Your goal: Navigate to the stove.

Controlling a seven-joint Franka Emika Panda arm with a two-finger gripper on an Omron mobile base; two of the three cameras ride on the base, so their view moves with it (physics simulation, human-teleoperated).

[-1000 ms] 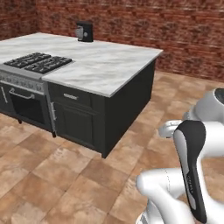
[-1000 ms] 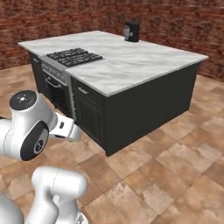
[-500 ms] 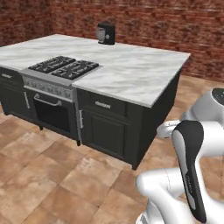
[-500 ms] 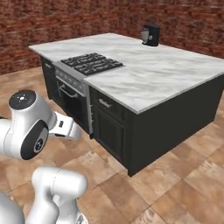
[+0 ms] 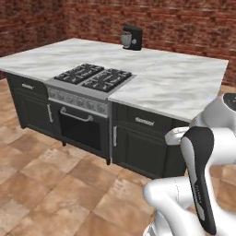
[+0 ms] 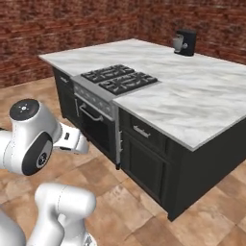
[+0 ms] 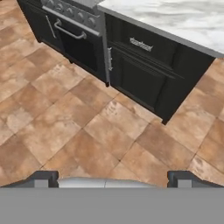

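The stove is a silver-grey gas cooktop with two black grate sections, set into a marble-topped island. A row of round knobs and a dark oven door with a bar handle run below it. From the right base view the stove lies left of centre on the island. The hand view catches its knob row and oven front, the stove, at the top left. My gripper hangs over the tiled floor in front of the island, its two dark fingertips wide apart and open, with nothing between them.
The marble island counter carries a dark coffee machine at its far edge. Dark cabinets with a drawer stand right of the oven. Brown tiled floor spreads in front; a brick wall stands behind.
The base has driven, so the whole scene has shifted: the island and stove now sit nearer and more central in both base views. The folded arm keeps its pose.
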